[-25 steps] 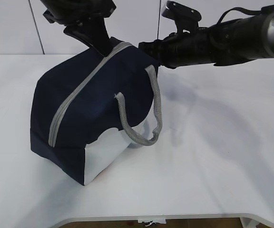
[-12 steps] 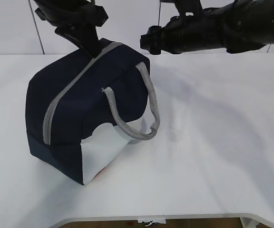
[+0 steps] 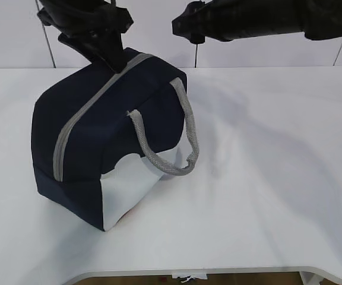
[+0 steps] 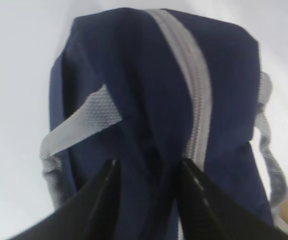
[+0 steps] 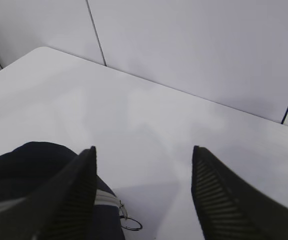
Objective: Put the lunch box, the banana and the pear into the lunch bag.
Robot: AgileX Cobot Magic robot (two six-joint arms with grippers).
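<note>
On the desk [image 3: 266, 196], lunch bag [image 3: 94, 136] zipped shut. Left hand [image 4: 146, 170] parted astride its zipper [image 4: 194, 100]; right hand [image 5: 143, 155] apart above. Withdraw straight up, clear of handles [image 3: 165, 148].

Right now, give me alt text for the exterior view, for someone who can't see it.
A zipped navy lunch bag with a grey zipper and a grey handle stands on a white table. The left claw sits at the bag's top far end, while the right claw hovers above, empty.
</note>
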